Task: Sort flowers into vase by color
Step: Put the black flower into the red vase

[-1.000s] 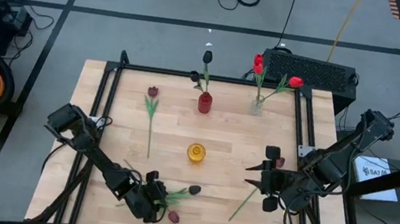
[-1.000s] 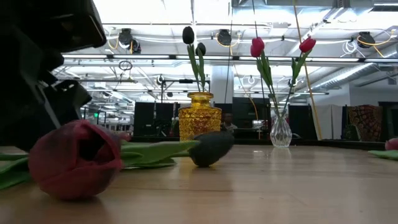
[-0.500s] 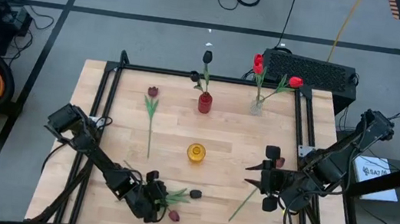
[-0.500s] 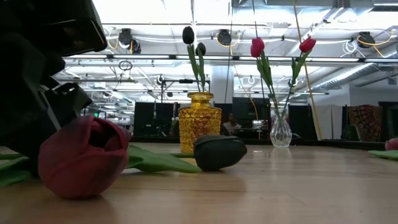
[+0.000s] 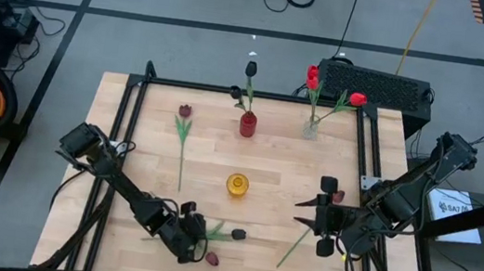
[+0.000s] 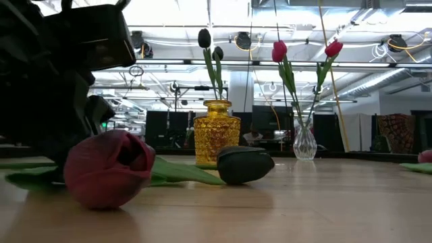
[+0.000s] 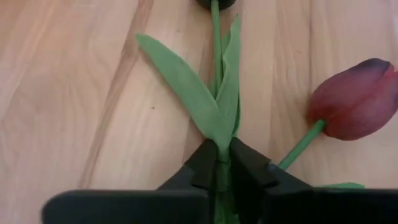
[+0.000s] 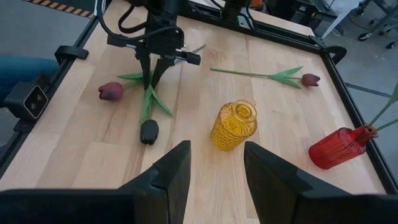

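Left wrist view is showing you the left gripper (image 7: 222, 163) pinching the near-black tulip's (image 5: 237, 234) thin green stem on the smooth wooden table (image 5: 274, 173); the right gripper (image 8: 214, 163) is hovering with fingers apart, holding nothing.

Left gripper (image 7: 222, 165), jaws pinched on a green stem (image 7: 216, 37): maroon tulip (image 7: 357, 99) lies just beside one finger, its stalk angling in toward the jaws. Bare table (image 7: 74, 106) on the opposite side. Straight ahead, the near-black head (image 5: 237, 234) blocks the line.

Right gripper (image 8: 216, 165), jaws parted: yellow vase (image 8: 235, 126) stands ahead between the fingers; bare wood flanks it; red vase (image 8: 339, 147) off to one side.
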Robot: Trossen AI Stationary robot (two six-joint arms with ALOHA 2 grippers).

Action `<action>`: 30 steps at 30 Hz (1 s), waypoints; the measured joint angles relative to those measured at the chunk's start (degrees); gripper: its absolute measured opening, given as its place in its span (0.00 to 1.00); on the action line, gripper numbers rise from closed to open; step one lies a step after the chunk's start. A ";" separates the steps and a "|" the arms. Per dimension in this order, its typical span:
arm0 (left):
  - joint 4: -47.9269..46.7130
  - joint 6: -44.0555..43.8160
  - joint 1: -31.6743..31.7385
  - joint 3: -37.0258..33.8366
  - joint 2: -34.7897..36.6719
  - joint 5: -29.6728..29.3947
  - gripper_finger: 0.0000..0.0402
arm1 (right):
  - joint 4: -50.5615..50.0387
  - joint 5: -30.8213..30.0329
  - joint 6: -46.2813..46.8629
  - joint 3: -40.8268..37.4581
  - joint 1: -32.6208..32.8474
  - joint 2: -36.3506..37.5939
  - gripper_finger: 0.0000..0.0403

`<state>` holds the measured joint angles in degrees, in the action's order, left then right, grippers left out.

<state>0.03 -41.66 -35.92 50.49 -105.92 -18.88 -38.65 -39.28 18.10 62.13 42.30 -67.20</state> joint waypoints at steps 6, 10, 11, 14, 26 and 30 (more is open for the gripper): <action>-0.75 0.14 -0.16 0.68 2.73 0.89 0.03 | 0.81 0.02 -0.77 0.00 0.00 0.00 0.35; -0.45 4.26 -0.16 1.65 6.09 0.89 0.06 | 1.02 0.04 -0.77 0.00 0.00 0.00 0.35; -1.01 5.47 -0.16 1.95 6.90 0.91 0.06 | 1.25 0.02 -0.77 0.00 0.00 0.00 0.35; -2.61 8.03 -0.07 3.28 10.04 1.23 0.07 | 1.35 0.04 -0.77 0.00 0.00 0.00 0.35; -9.60 9.07 -0.09 4.44 14.94 -3.72 0.07 | 2.51 0.08 0.72 0.00 0.00 -0.05 0.35; -9.19 9.10 -0.09 4.44 15.03 -8.70 0.07 | 9.38 0.18 1.80 -2.18 -0.44 -1.32 0.35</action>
<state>-9.16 -32.56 -36.01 54.94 -90.89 -27.58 -29.28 -39.10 19.90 59.95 41.87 -68.52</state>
